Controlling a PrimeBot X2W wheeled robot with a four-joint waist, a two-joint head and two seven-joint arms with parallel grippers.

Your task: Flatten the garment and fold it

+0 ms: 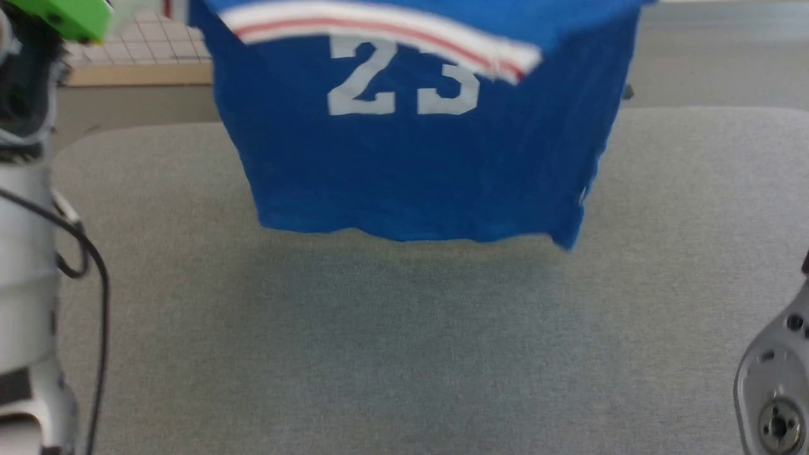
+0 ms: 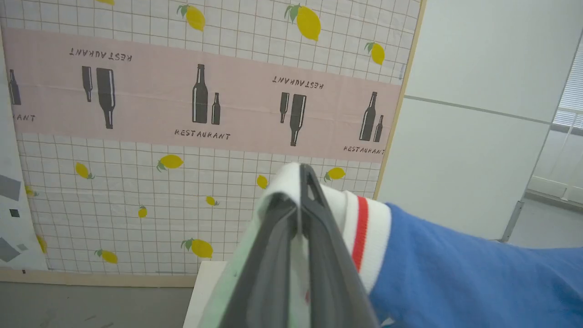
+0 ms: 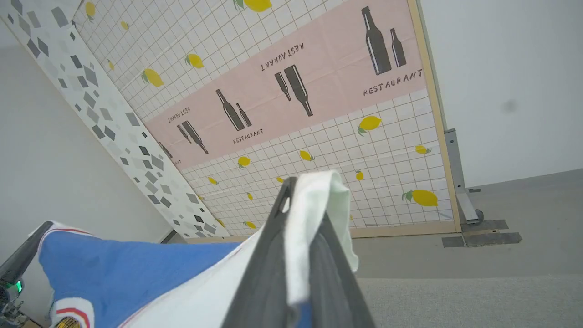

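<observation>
Closest to the head camera was a pale forearm point(image 1: 25, 253) running down the left side of the view with a black cable point(image 1: 95, 272) looping off it, plus a grey metal joint point(image 1: 774, 392) poking in at the bottom right. Behind those, the grey table point(image 1: 404, 354) took up most of the view.

So the garment point(image 1: 411, 164) was up in the air, stretched out wide over the far half of the table, about midway between the left and right edges. It was blue with a white "23" facing the camera, and a red-and-white striped band flopped across the top. The bottom hem hung roughly level and looked clear of the surface, with a soft shadow on the table under it, though that view was a bit blurry so I wouldn't swear to the gap.

On the left wrist view, the left end effector point(image 2: 301, 182) had its two dark fingers pressed tight together, clamped on a white bit of cloth with the striped trim right beside it and the blue fabric trailing off to the right. The right end effector point(image 3: 296, 196) was the same deal: fingers together, pinching a fold of white cloth that draped over the tip, with the blue body of the shirt stretching away to the left.

Both wrist cams also caught the backdrop panel point(image 2: 182, 114) behind the table, gridded with lemons and a pink strip with bottles and "RESTAURANT" printed on it.
</observation>
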